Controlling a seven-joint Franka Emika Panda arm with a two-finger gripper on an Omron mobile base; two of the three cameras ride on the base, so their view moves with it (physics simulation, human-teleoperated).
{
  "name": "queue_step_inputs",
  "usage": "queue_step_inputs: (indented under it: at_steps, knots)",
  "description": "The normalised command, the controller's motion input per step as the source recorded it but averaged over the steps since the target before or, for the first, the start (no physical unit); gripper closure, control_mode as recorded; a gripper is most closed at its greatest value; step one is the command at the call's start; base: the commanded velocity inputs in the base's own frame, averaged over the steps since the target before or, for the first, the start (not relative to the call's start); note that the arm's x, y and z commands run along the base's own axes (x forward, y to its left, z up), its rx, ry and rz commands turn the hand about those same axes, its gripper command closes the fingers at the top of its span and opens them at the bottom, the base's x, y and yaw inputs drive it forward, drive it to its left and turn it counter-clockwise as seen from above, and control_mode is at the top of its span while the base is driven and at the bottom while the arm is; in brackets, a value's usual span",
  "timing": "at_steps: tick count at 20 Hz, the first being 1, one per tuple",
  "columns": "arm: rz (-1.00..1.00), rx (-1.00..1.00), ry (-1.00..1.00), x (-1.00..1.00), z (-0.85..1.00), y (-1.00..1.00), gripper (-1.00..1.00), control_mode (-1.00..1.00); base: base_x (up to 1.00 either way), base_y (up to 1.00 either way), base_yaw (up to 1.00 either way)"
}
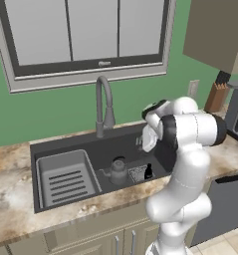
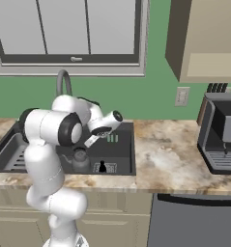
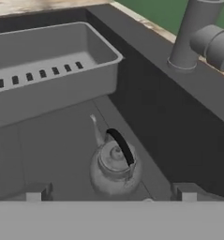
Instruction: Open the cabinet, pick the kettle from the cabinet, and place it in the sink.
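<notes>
The gripper [image 3: 111, 194] is seen spread wide, its two finger tips [image 3: 34, 192] standing well apart at either side of the hand view, and nothing is held between them. It is poised above the kettle [image 3: 114, 168], and no contact between the two can be made out. The kettle is set upright on the floor of the sink [image 3: 160, 117], its spout turned toward the grey ribbed tray [image 3: 48, 70] and its dark arched handle crossing over the lid knob. The tray is placed in the left part of the basin, just beside the kettle but apart from it.

In the left base view the kettle [image 1: 118, 170] is found near the middle of the sink [image 1: 51, 147], between the tray [image 1: 65, 178] and a small dark bottle [image 1: 148, 172] that is stood beside a pale patterned item, whose nature cannot be told. The faucet [image 1: 103, 105] is mounted behind the basin, at the back edge of the marbled bench [image 1: 11, 199]. Above it a window [image 1: 85, 35] is set into the green wall.

Farther right, in the right base view, a coffee machine [image 2: 222, 140] is stood on the bench [image 2: 170, 159], and the beige cabinet [image 2: 209, 38] is hung above it; whether its door is open cannot be told.
</notes>
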Motion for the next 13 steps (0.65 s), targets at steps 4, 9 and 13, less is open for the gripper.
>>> queue_step_inputs:
  at_steps: [4,9,13]
  knots:
    - [-0.16,-0.16,0.00,-0.23,0.39,-0.06,-1.00,-1.00,0.00,0.00,0.00]
    - [-0.16,-0.16,-0.01,-0.28,0.38,-0.04,-1.00,-1.00,0.00,0.00,0.00]
    - [-0.16,-0.19,-0.05,-0.30,0.38,-0.01,-1.00,-1.00,0.00,0.00,0.00]
